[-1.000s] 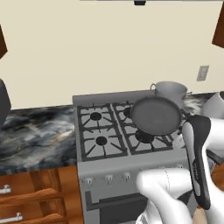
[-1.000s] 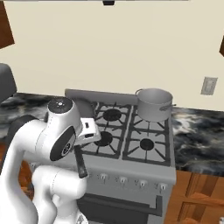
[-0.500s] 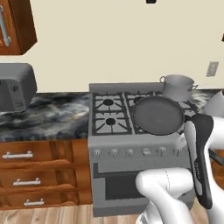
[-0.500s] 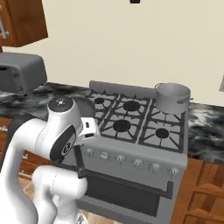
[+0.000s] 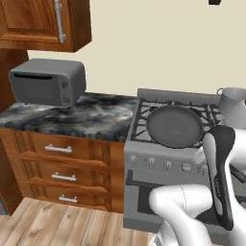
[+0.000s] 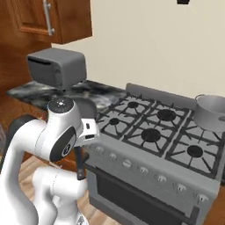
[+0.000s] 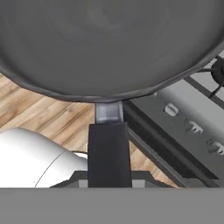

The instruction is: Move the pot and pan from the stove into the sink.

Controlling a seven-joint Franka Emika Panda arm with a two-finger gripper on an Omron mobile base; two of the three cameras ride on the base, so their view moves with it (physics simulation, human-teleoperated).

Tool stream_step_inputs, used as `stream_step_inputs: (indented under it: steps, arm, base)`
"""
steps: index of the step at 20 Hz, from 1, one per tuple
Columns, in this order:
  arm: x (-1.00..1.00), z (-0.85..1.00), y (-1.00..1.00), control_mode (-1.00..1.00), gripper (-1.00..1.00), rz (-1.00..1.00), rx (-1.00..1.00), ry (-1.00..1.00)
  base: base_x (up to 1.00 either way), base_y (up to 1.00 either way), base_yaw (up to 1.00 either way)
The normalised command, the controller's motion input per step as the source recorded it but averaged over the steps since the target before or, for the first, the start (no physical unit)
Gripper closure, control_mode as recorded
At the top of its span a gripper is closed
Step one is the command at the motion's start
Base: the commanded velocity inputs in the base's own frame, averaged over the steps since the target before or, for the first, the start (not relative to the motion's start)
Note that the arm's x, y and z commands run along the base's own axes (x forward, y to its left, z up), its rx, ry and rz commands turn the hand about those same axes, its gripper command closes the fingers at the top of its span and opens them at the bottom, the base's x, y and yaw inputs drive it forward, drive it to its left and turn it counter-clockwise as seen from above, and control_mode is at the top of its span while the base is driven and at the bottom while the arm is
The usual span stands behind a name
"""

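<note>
My gripper (image 7: 109,178) is shut on the long black handle (image 7: 109,153) of the pan (image 7: 109,43), whose dark grey round body spreads across the top of the hand view. In the left base view the pan (image 5: 175,126) hangs in the air in front of the stove (image 5: 166,166). The right base view shows part of the pan (image 6: 91,107) behind my hand, left of the stove (image 6: 154,132), with its handle (image 6: 80,163) pointing down. The silver pot (image 5: 234,103) (image 6: 211,112) stands on a back right burner. The sink is out of view.
A grey toaster oven (image 5: 48,81) (image 6: 57,66) sits on the marbled counter (image 5: 81,117) left of the stove. Wooden drawers (image 5: 62,168) are below it, a wooden wall cabinet (image 5: 43,24) above. Wood floor (image 7: 52,118) lies under the pan.
The whole scene has slid right in both base views, so the base has turned left; counter, toaster oven and cabinet have come into view. The pan stays in my grip.
</note>
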Motion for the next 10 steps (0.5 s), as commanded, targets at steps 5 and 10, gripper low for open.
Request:
stream_step_inputs:
  steps: [5, 10]
  arm:
    - [0.00, 0.00, 0.00, 1.00, 1.00, 0.00, 0.00, 0.00]
    - [0.00, 0.00, 0.00, 1.00, 1.00, 0.00, 0.00, 0.00]
  base:
    - [-0.14, -0.05, 0.47]
    - [-0.09, -0.02, 0.48]
